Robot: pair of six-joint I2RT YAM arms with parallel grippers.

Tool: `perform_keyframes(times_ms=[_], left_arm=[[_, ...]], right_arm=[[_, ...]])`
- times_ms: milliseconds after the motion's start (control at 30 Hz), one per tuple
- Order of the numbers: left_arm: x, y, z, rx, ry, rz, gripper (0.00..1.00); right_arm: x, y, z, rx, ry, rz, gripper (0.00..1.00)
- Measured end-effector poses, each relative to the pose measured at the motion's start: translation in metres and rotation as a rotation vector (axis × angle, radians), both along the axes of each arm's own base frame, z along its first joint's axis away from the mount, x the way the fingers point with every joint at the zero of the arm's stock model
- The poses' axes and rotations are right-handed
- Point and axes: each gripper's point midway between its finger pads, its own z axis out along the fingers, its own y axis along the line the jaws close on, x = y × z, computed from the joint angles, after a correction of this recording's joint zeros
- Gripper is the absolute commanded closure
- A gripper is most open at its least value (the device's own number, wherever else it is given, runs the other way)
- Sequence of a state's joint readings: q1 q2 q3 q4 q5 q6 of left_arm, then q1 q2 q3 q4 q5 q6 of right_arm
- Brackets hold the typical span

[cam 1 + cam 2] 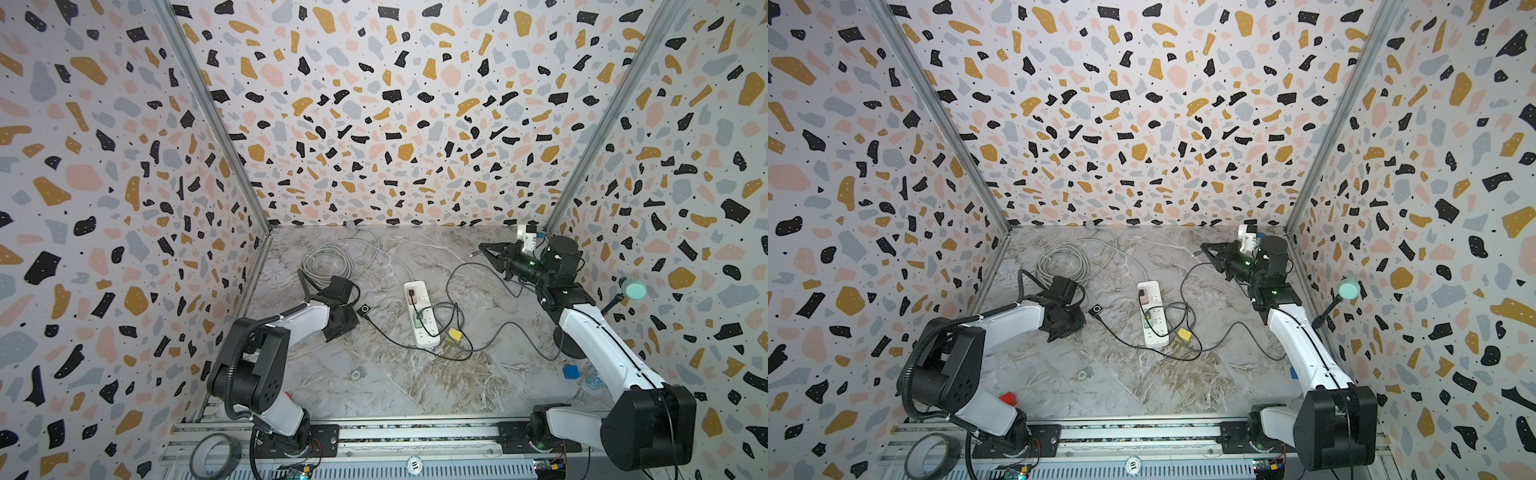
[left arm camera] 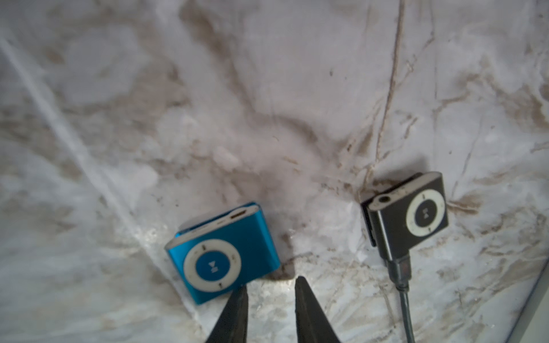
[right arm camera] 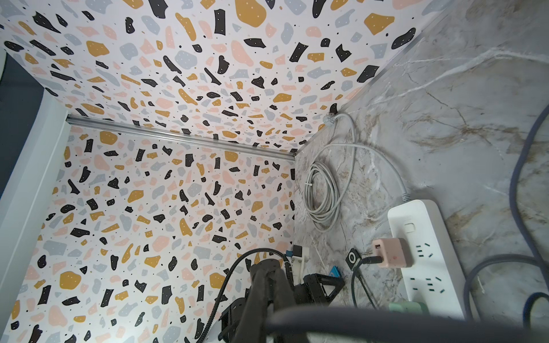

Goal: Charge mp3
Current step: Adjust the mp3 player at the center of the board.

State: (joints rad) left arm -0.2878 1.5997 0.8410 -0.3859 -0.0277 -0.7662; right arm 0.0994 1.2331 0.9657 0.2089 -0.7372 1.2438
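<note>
While flat, blue mp3 (image 2: 222, 252) beside gripper (image 2: 270, 285)

Round sticker (image 1: 1133, 464) on front rail (image 1: 1142, 434): digits 1 and 0.

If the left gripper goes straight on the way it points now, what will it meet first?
Probably the marble table, between the blue mp3 player and the black player. One fingertip of the left gripper is at the blue one's corner and may graze it; depth is unclear.
</note>
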Motion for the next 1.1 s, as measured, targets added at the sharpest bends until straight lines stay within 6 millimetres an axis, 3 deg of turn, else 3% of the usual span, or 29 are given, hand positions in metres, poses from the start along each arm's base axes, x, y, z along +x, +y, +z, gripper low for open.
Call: perform_keyframes(times_ms=[300, 600, 1100], left_arm=[[0.020, 0.017, 0.009, 0.110, -0.008, -0.009, 0.56], [0.024, 0.038, 0.008, 0.171, 0.006, 0.010, 0.49], [0.062, 0.026, 0.003, 0.130, -0.034, 0.014, 0.43]], right_arm=[[0.000, -0.001, 0.000, 0.000, 0.000, -0.002, 1.00], [-0.002, 0.000, 0.002, 0.001, -0.006, 0.002, 1.00], [-0.002, 0.000, 0.003, 0.002, -0.009, 0.003, 1.00]])
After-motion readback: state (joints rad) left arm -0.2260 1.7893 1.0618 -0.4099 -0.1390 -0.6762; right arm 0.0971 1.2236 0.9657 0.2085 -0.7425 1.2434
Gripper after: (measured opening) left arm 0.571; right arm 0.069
